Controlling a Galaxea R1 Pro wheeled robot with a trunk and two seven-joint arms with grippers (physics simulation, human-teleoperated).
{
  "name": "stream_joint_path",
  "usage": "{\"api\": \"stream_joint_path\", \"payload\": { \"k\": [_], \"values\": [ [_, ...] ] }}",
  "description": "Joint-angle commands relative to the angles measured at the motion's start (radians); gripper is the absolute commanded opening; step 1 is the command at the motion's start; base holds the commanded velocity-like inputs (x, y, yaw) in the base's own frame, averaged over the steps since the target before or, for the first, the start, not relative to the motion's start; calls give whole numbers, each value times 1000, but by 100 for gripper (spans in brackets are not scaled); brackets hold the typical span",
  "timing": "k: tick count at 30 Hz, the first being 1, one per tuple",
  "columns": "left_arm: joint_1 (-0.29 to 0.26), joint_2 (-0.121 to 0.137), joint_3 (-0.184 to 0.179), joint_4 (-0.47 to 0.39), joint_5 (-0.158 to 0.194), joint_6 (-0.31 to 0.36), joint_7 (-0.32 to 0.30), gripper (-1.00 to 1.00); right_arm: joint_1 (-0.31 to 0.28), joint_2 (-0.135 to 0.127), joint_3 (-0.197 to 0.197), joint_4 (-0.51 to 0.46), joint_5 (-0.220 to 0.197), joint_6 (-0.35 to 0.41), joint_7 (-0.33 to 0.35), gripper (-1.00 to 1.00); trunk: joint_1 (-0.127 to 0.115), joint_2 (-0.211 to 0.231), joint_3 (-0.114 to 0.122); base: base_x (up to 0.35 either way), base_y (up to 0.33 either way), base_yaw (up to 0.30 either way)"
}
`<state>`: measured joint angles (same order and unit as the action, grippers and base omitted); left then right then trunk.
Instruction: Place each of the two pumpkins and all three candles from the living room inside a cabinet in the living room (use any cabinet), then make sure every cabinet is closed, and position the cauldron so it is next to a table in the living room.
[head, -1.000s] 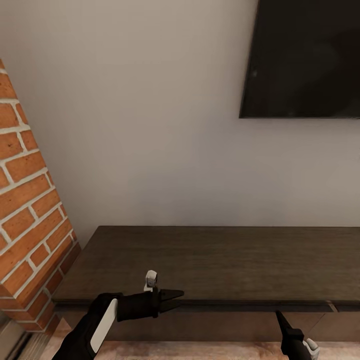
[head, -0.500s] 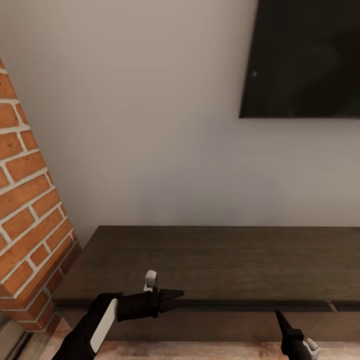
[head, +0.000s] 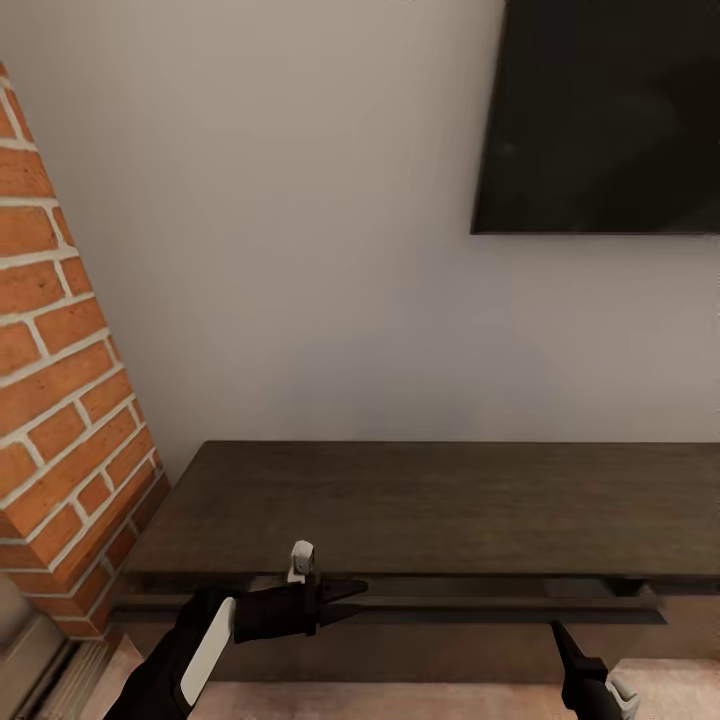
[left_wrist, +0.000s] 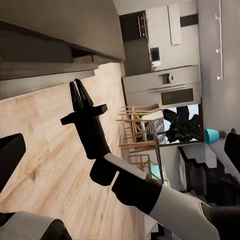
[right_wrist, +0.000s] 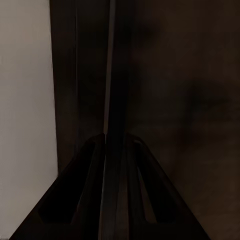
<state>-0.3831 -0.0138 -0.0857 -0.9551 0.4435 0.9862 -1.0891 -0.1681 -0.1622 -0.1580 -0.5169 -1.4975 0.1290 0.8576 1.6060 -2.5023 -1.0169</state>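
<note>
While both hands hold place, cabinet (head: 400, 500) drawer slid open.

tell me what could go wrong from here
The drawer front seems to stand slightly out under the cabinet top; left so, the cabinet is not closed. The right gripper sits close to that edge and might scrape or snag it. The left gripper could bump it too.

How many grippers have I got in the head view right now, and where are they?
2. The left gripper points across the cabinet front edge near its left end. The right gripper sits low at the right, pointing up toward the same front edge.
</note>
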Motion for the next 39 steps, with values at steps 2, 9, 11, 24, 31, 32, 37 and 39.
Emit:
{"api": "stream_joint_path", "payload": {
  "k": [2, 9, 11, 24, 31, 32, 37, 39],
  "values": [
    [0, 0, 0, 0, 1, 5, -2, 100, -1, 0, 2, -1, -14, 16, 11, -100, -1, 0, -1, -159, 0, 0],
    [0, 0, 0, 0, 1, 5, -2, 100, -1, 0, 0, -2, -14, 17, 11, -100, -1, 0, -1, -154, 0, 0],
    [0, 0, 0, 0, 1, 5, -2, 100, -1, 0, 0, -3, -14, 17, 11, -100, -1, 0, -1, -97, 0, 0],
    [0, 2, 0, 0, 1, 5, -2, 100, -1, 0, 0, -5, -14, 17, 8, -100, -1, 0, -1, -22, 0, 0],
    [0, 2, 0, 1, 1, 5, -2, 100, -1, 0, -1, -6, -14, 17, 9, -100, -1, 0, -1, -193, 0, 0],
    [0, 2, 0, 1, 1, 5, -2, 100, -1, 0, -1, -6, -14, 17, 9, -100, -1, 0, -1, -233, 0, 0],
    [0, 2, 0, 1, 1, 5, -2, 100, -1, -1, -1, -5, -15, 19, 3, -100, -1, 0, -1, -217, 0, 0],
    [0, 2, 0, 1, 1, 5, -2, 100, -1, -2, -1, -5, -15, 24, -1, -100, -1, 0, -1, -207, 0, 0]
  ]
}}
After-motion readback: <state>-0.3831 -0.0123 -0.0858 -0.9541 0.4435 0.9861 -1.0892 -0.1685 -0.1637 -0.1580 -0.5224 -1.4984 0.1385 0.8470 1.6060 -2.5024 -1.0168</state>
